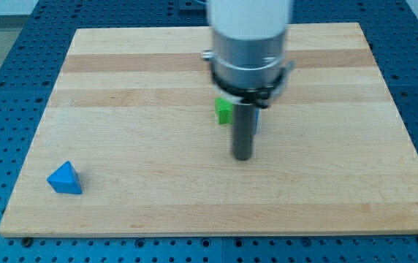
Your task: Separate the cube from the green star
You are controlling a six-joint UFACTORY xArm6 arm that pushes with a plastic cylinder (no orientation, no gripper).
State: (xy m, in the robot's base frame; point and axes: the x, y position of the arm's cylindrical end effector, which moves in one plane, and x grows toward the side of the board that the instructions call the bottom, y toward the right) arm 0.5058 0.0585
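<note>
The rod-type end effector, which has no jaws to open or close, is moving with its tip (242,156) just below the green star (224,110) and the largely hidden blue cube (256,121), so a blind push risks shifting both blocks together.

- One view only, looking down at a slant from beyond the wooden board's (158,204) near edge.
- Moderately close, apparently; the arm's upper part is cropped.
</note>
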